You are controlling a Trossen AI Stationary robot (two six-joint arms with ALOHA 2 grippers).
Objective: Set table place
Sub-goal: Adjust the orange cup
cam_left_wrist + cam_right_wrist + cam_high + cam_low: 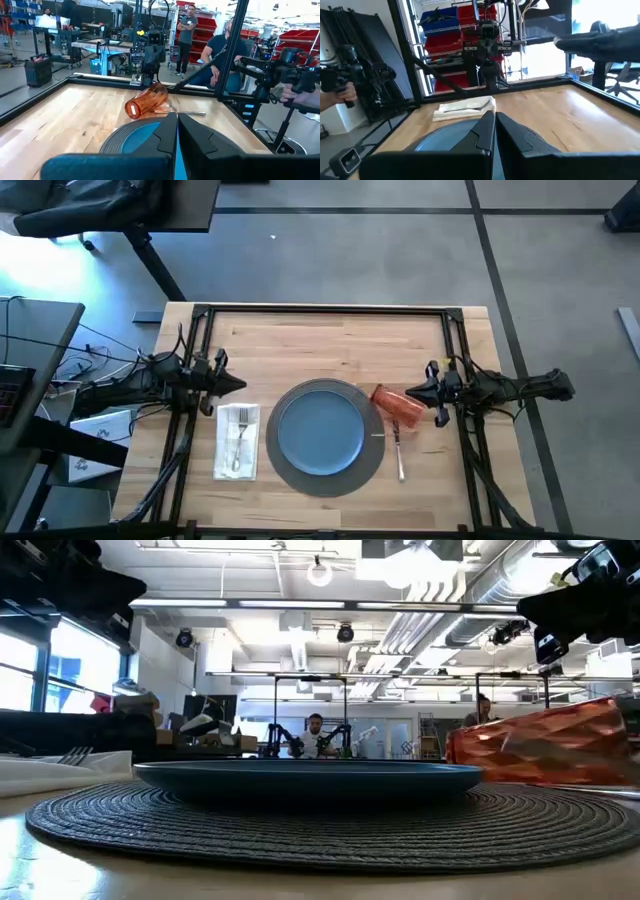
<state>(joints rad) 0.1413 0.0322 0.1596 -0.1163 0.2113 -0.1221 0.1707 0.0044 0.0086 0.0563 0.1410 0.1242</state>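
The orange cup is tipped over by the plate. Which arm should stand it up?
Right, probably. The orange cup lies on its side at the placemat's right edge, beside the right end effector. The left end effector sits beyond the plate.

No legible text, labels, brands or numbers on anything in view.

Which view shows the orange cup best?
The left wrist view: the orange cup lies on its side, closed base and whole body visible, by the placemat. The high view shows it small, the low view only part; the right wrist view misses it.
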